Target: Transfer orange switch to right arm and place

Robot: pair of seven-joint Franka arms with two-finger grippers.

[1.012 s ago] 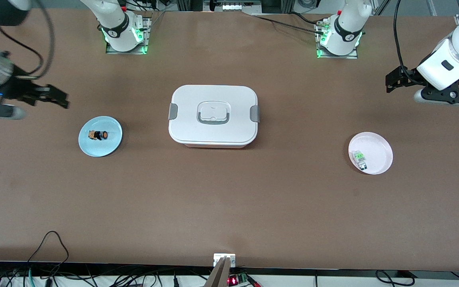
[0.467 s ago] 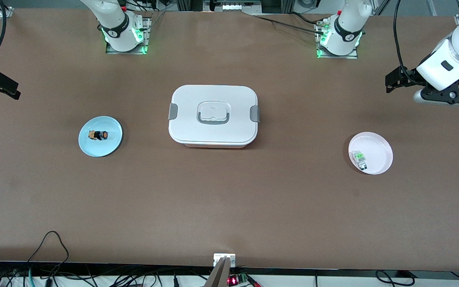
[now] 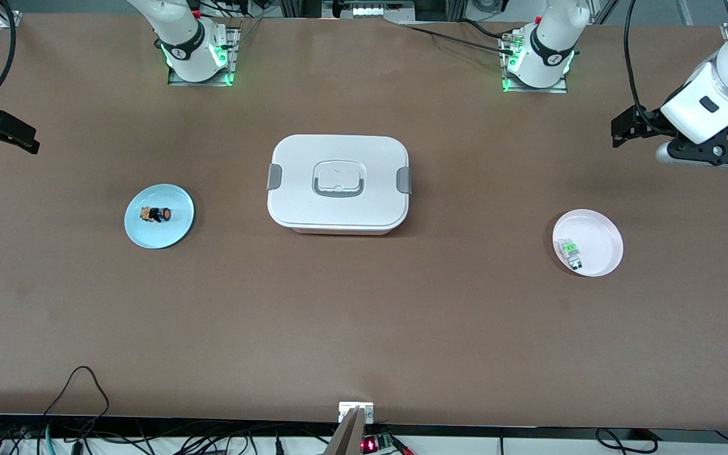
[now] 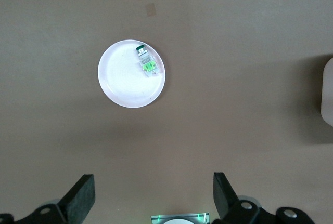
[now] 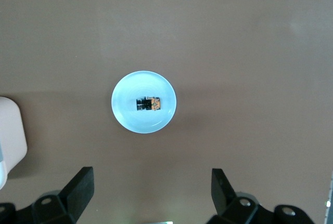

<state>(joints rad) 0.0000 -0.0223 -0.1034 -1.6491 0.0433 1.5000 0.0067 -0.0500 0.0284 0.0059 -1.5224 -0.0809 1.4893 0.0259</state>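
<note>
The orange switch [image 3: 155, 215] [image 5: 149, 103] lies on its side on a pale blue plate [image 3: 171, 232] [image 5: 125, 116] toward the right arm's end of the table. My right gripper [image 3: 23, 136] [image 5: 151, 188] hangs open and empty over bare table at that end, well apart from the plate. At the left arm's end my left gripper [image 3: 622, 129] [image 4: 152, 193] is open and empty too, over bare table beside a pink plate [image 3: 603, 235] [image 4: 125, 86].
A small clear-and-green component [image 3: 571, 251] [image 4: 146, 63] lies on the pink plate. A white lidded box [image 3: 339, 183] with grey latches stands at the table's middle, between the two plates. Cables run along the table's near edge.
The right gripper has drawn back from beside the blue plate to the table's end, then eased slightly inward. The left arm and the switch have not moved.
</note>
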